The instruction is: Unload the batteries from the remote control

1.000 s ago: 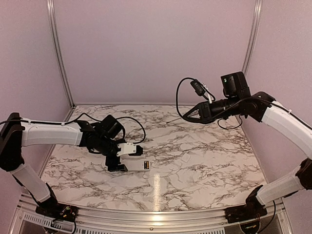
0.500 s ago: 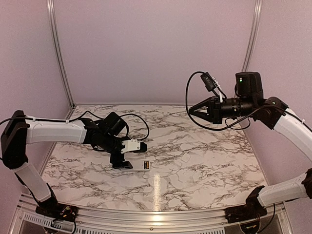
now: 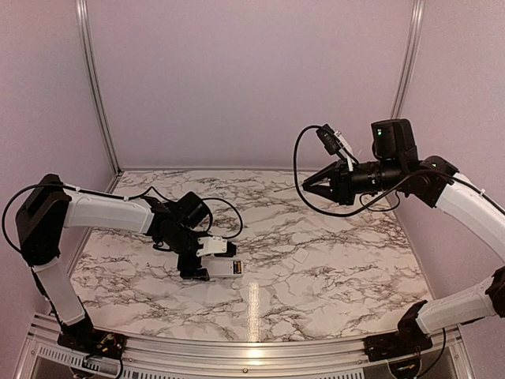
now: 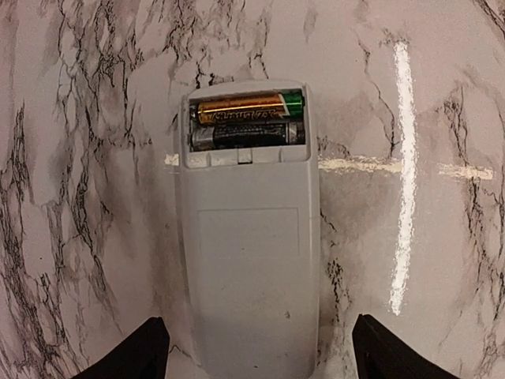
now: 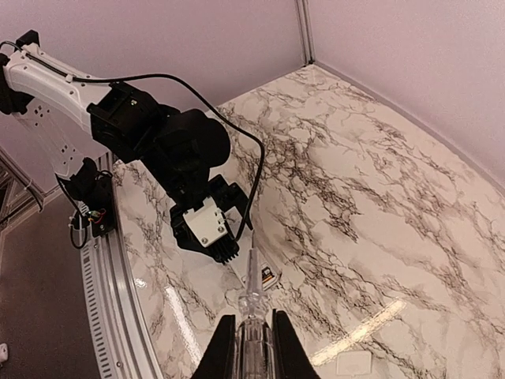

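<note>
The remote control (image 4: 248, 253) lies flat on the marble table, its dark compartment open at the far end. Two batteries lie in it side by side, a gold one (image 4: 245, 106) and a dark one (image 4: 241, 134). My left gripper (image 4: 256, 347) is open, its fingers (image 4: 142, 351) either side of the remote's near end with gaps on both sides. In the top view it (image 3: 197, 264) is low over the remote (image 3: 226, 269). My right gripper (image 5: 254, 328) is shut on a clear-handled tool (image 5: 252, 300) with a thin metal tip, held high above the table (image 3: 312, 187).
A small flat white cover piece (image 5: 353, 362) lies on the table to the right of the remote (image 5: 264, 278). The left arm's black cable (image 3: 225, 209) loops over the table behind the gripper. Purple walls close in the back and sides.
My right arm turned the tool a little, nearly in place. My left gripper came down slightly over the remote and stays open.
</note>
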Available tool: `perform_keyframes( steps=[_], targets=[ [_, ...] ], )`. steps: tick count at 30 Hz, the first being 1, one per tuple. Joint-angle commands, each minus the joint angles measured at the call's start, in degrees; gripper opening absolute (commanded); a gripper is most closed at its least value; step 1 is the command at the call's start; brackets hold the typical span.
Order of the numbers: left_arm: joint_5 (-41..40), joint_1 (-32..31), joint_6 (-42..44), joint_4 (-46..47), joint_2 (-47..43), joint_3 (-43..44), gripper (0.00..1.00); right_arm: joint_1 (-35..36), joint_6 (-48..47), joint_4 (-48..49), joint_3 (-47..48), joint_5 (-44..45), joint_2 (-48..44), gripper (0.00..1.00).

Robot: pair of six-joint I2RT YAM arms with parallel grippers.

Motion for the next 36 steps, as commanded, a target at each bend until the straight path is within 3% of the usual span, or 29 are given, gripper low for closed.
perform_keyframes(
  steps=[1,10,24,36],
  targets=[
    [-0.3,1.0,1.0,1.0,2.6,2.3,0.84,0.5,-1.9,-1.4,0.9,0.9,1.0,0.00],
    [1.6,2.3,2.8,0.9,4.6,2.1,0.81,0.5,-3.1,-2.3,1.7,1.7,2.8,0.00],
    [5.4,2.3,1.5,1.0,6.5,2.1,0.68,0.5,-3.4,-2.3,2.2,1.2,5.3,0.00],
    [2.8,0.4,-2.9,5.5,1.2,1.5,0.51,0.4,-4.6,-3.9,1.8,3.0,5.6,0.00]
  ],
)
